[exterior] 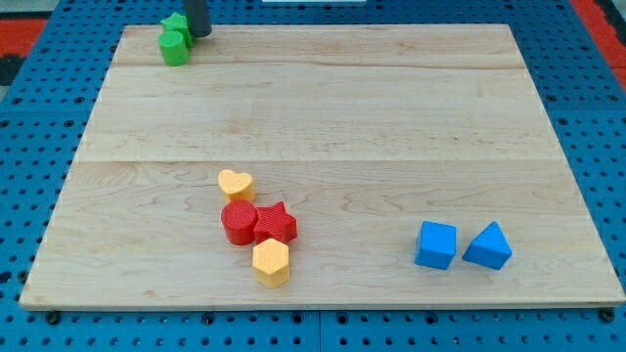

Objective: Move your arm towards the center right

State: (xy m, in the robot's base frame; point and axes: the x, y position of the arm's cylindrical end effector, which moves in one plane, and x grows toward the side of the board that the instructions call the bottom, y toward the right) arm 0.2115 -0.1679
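My tip (201,35) sits at the board's (323,108) top left, touching the green blocks (175,41), pushing nothing, so the trip to the bare centre right has barely begun.

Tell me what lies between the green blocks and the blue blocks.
In the camera view, only bare board lies between the green blocks and the blue cube. My tip sits just right of the green ones.
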